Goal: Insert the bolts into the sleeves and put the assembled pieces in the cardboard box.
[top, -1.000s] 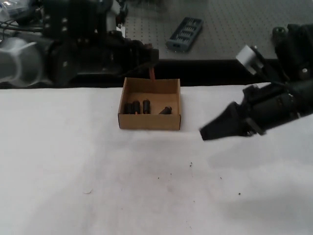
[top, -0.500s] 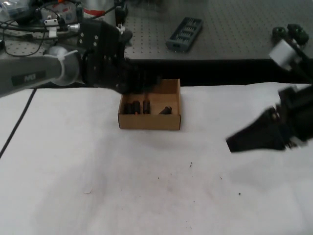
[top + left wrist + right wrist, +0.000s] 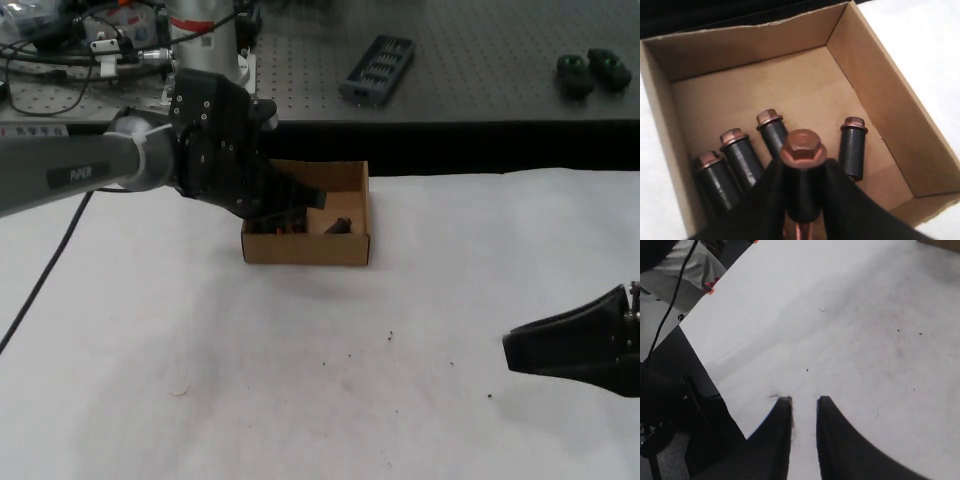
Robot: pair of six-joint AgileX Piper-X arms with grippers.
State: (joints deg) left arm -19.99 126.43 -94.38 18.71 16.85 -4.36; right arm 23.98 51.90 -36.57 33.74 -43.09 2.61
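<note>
The left gripper (image 3: 802,167) is pinching one assembled piece (image 3: 801,197). Its two dark fingers (image 3: 760,210) press on either side of the black sleeve (image 3: 800,205). The piece's long axis runs lengthwise between the fingers: the copper hex head (image 3: 802,149) sits at the fingertip end with its flat face turned toward the wrist camera, and a short copper shank end (image 3: 797,232) pokes out of the sleeve's other end, toward the wrist. The piece hangs above the open cardboard box (image 3: 890,110). On the box floor are four finished pieces (image 3: 742,157), roughly parallel with all their heads turned the same way; three are close together and one stands a little apart. I cannot tell whether they stand or lie. In the high view the left arm (image 3: 70,175) comes in from the left edge of the frame, and its gripper (image 3: 295,200) is angled down over the box (image 3: 305,250) at upper centre. The right gripper (image 3: 570,345) is at the lower right edge of the frame, well apart from the box and pointing left well above the white sheet (image 3: 200,350). Its fingers (image 3: 782,425) are parted by a narrow gap with nothing between them. A ribbed blue-grey block (image 3: 378,68) and two dark round parts (image 3: 590,68) lie on the far table.
</note>
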